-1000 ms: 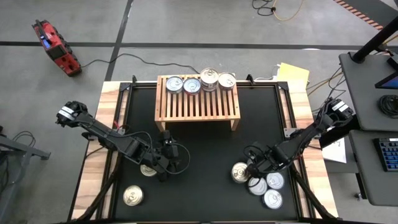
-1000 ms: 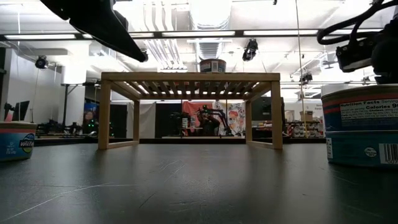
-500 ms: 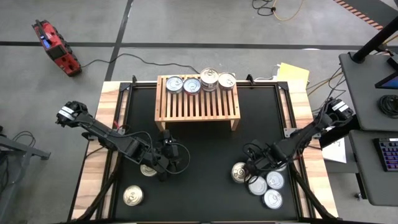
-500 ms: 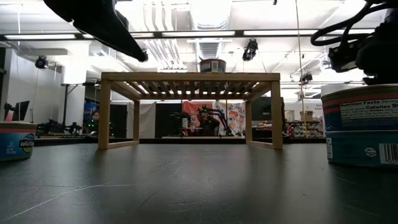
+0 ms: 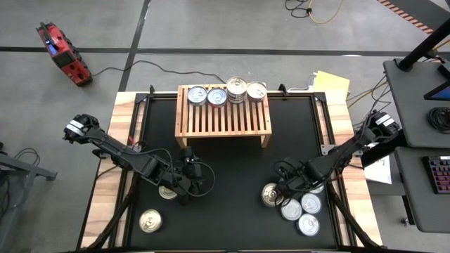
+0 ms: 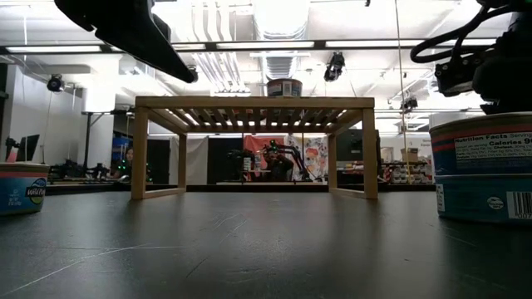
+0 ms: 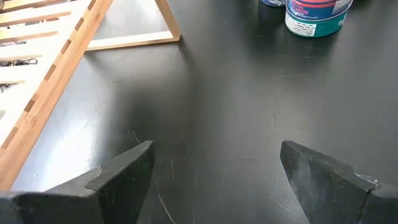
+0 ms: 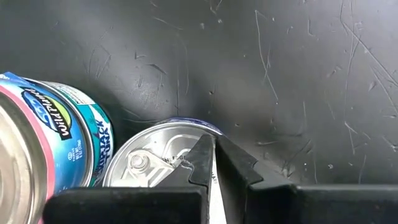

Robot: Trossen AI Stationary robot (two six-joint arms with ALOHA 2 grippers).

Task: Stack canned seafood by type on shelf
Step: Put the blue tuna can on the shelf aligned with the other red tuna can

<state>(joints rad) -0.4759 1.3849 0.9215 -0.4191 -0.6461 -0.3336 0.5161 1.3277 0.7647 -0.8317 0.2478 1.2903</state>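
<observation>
The light-wood shelf (image 5: 223, 112) stands at the table's far middle with several canned seafood tins (image 5: 216, 96) along its far edge. My left gripper (image 7: 214, 168) hovers open over bare black mat near the table's left middle, next to a tin (image 5: 167, 192) partly under the arm. My right gripper (image 8: 214, 155) is shut and points steeply down over the rim of a flat silver-lidded tin (image 8: 155, 163), beside a taller blue-labelled tin (image 8: 59, 124). This cluster of tins (image 5: 299, 209) sits at the near right. My right gripper's shut fingertips (image 8: 208, 146) stand over the flat tin's lid at its rim (image 8: 186, 134), coming from above. I cannot tell whether they touch the lid. The tin rests flat on the mat.
One more tin (image 5: 150, 221) lies at the near left corner. In the low view, tins (image 6: 482, 166) rise at the right and a blue one (image 6: 21, 189) at the left. Bare mat lies between the shelf and both grippers. Wooden table borders (image 5: 119, 140) flank the mat.
My right gripper, still shut, has edged a little toward the table's left, over the cluster of tins. The tins have stayed where they were.
</observation>
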